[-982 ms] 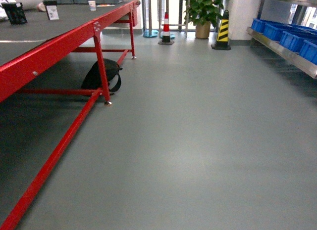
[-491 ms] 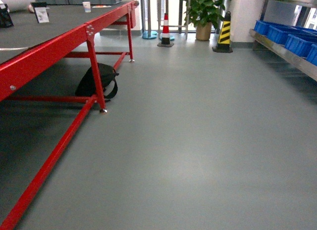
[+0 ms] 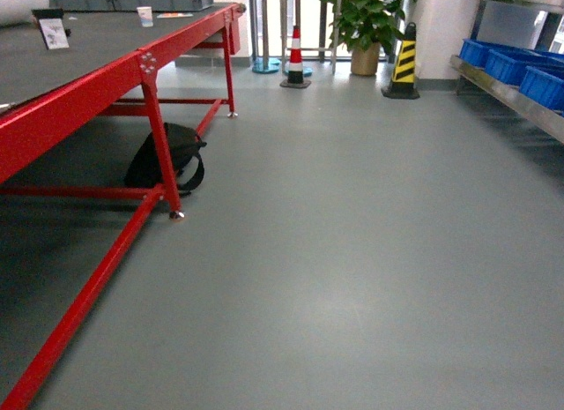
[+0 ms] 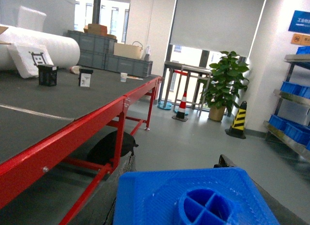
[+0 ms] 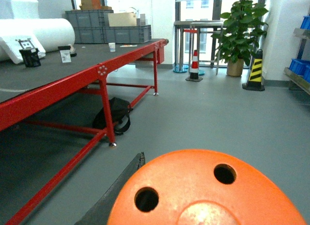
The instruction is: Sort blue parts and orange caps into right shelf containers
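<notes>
L tool (image 4: 193, 205) grips blue part (image 4: 160, 196); R tool (image 5: 203, 201) grips orange cap (image 5: 193, 181); blue crates (image 3: 511, 62) on right shelf.

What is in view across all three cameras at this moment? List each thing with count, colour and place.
blue part: one, blue, filling the bottom of the left wrist view
orange cap: one, orange with dark holes, bottom of the right wrist view
crates: several, blue, on the metal shelf at right
table: one, red frame with dark top, left
bag: one, black, under the table
cone: one, red-white, far end
post: one, yellow-black, by the plant
Grippers: dark fingers partly visible in both wrist views
</notes>
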Controlling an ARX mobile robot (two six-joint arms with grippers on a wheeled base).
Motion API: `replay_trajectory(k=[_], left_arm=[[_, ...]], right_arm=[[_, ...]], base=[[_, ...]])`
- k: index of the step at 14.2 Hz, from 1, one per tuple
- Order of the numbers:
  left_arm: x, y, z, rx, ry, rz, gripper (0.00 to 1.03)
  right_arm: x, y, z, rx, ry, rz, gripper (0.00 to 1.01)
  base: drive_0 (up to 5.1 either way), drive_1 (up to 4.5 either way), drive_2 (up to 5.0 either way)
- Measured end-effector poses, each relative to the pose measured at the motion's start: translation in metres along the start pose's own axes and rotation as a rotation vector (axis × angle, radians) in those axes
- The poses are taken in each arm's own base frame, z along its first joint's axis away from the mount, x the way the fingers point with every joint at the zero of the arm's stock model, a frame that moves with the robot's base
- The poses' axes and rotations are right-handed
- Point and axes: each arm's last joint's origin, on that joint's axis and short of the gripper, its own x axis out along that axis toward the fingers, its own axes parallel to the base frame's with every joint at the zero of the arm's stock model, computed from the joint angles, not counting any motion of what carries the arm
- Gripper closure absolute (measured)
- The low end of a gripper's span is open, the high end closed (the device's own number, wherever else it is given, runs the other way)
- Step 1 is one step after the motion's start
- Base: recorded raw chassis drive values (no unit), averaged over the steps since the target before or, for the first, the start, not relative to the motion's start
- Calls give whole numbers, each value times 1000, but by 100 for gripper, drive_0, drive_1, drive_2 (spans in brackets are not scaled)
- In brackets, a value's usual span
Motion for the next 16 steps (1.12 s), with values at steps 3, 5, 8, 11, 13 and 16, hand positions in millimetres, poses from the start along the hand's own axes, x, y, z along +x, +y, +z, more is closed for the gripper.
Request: replay_trajectory(k=[3, 5, 8, 11, 13, 16], left_arm=[[0, 0, 0, 0, -1, 0, 59], [0, 0, 0, 0, 0, -1, 59], [0, 0, 0, 0, 0, 0, 59], [0, 0, 0, 0, 0, 0, 59], [0, 0, 0, 0, 0, 0, 59], [0, 0, 0, 0, -1, 0, 59]], right_arm=[[0, 0, 1, -2, -5, 0, 59], [0, 0, 0, 1, 3, -1, 59], [0, 0, 0, -1, -2, 0, 59], [0, 0, 0, -1, -3, 0, 59], [0, 0, 0, 1, 2, 0, 59], [0, 0, 0, 0, 1, 0, 59]], base=[[-18, 414, -450], [-19, 412, -451], [-19, 412, -451], [-5, 426, -437], [2, 434, -430], [2, 434, -430]])
